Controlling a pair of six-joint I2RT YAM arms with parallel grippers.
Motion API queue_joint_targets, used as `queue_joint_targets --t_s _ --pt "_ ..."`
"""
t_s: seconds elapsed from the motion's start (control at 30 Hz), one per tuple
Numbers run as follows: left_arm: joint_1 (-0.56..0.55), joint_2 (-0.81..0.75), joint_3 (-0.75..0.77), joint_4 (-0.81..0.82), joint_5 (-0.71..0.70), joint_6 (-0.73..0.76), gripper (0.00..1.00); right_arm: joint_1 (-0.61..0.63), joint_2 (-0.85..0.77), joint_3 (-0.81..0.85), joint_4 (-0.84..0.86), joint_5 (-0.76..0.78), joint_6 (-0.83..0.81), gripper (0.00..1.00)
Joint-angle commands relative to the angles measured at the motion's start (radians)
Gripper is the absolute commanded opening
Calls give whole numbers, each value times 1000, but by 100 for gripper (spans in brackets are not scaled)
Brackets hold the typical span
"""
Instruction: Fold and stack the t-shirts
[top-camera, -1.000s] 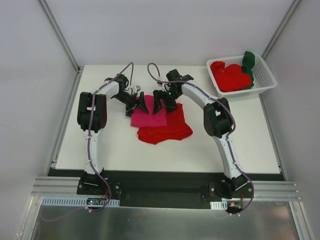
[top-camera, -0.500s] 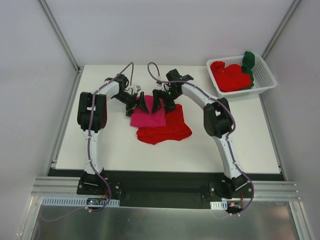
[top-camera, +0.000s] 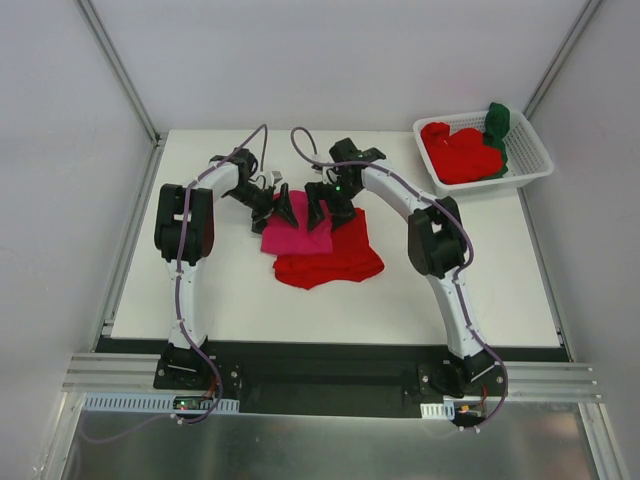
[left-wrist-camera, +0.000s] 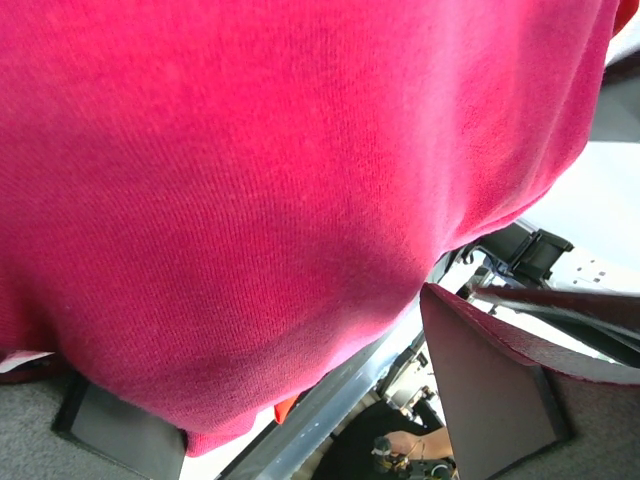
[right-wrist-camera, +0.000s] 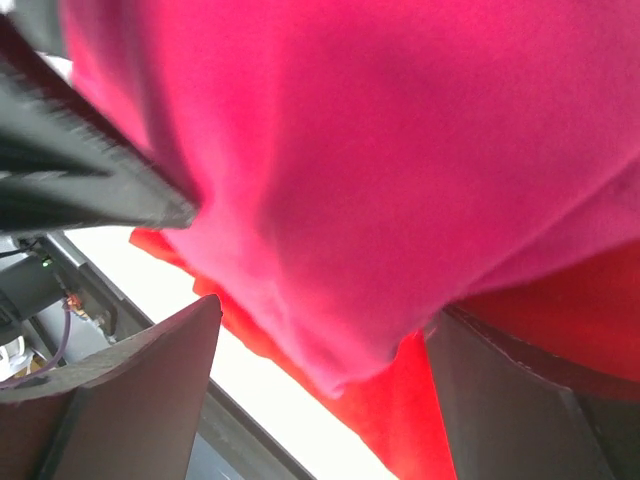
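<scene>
On a white table, a white slotted basket at the far right corner holds bunched red t-shirts and a dark green t-shirt. At centre, a folded magenta-pink t-shirt lies atop a red t-shirt. The left gripper and right gripper sit at the magenta shirt's left and right sides, jaws spread wide.

Nothing readable is showing in any view: no lettering, labels, brand marks, numbers or signs are coming through, top or wrist cameras.
</scene>
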Motion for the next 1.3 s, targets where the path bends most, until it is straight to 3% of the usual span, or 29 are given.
queue_joint_targets --t_s 0.0,0.27,0.8,1.27 --pt "-10 -65 -4 -20 48 10 82 6 -114 12 -26 -15 10 84" --pt "-10 -69 -10 -20 49 11 82 15 -84 -5 1 -43 27 83" --pt "-14 -75 -27 -20 54 16 83 41 -82 15 -72 156 -94 82" --pt "-16 -85 -30 -20 74 11 84 54 -7 38 -28 118 -72 82"
